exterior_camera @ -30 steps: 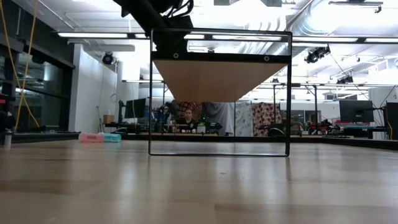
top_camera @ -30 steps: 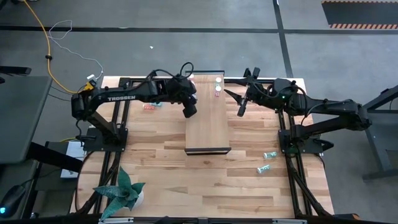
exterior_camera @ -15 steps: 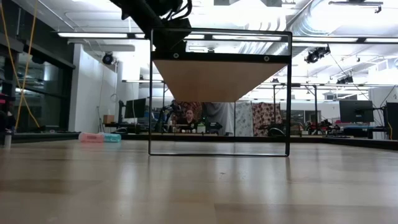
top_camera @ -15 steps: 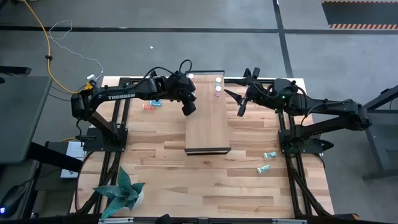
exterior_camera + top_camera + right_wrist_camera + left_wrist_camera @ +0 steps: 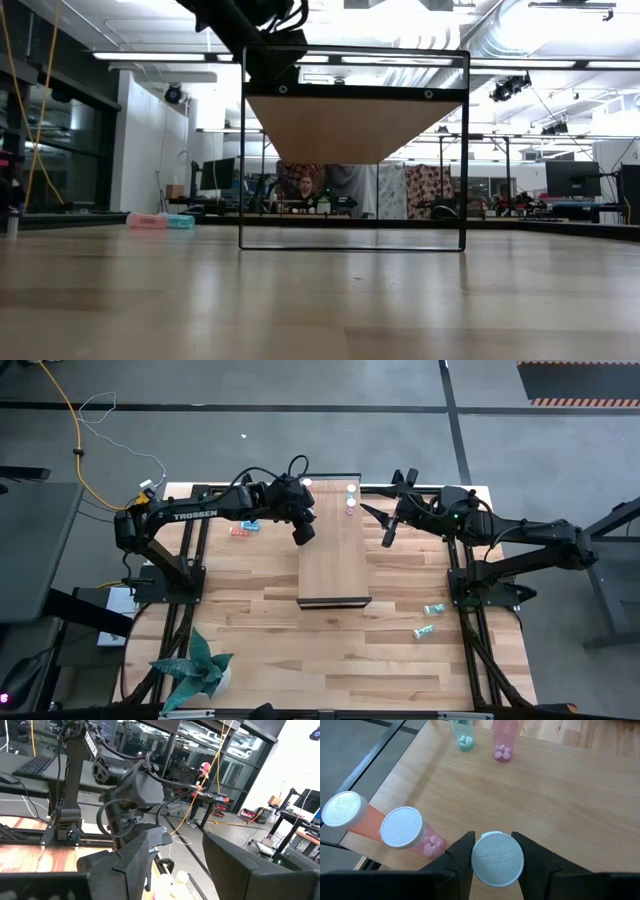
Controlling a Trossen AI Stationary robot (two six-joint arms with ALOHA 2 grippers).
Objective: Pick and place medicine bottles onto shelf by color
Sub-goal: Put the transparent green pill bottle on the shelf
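Observation:
The shelf (image 5: pixel 335 555) is a raised pale board in the table's middle, seen from below in the low view (image 5: pixel 355 128). My left gripper (image 5: pixel 305 535) hovers over its far left part, shut on a white-capped medicine bottle (image 5: pixel 497 860) whose body the cap hides. Two pink-orange bottles (image 5: pixel 402 827) (image 5: pixel 342 810) stand at the shelf's edge beside it. A teal bottle (image 5: pixel 465 735) and a pink bottle (image 5: pixel 505 742) stand at the shelf's far right (image 5: pixel 350 500). My right gripper (image 5: pixel 388 525) (image 5: pixel 175 855) waits open, raised beside the shelf's right edge. My left gripper pinches the bottle's round white cap (image 5: pixel 476 857) between its two fingers (image 5: pixel 462 852), one on each side. The fingers slant down from the table's left. The cap faces up. Whether the bottle's base stands on the shelf cannot be told.
Pink and teal bottles (image 5: pixel 240 530) lie on the table left of the shelf, also in the low view (image 5: pixel 160 221). Two teal bottles (image 5: pixel 434 609) (image 5: pixel 425 631) lie at the near right. A potted plant (image 5: pixel 195 670) stands at the near left corner.

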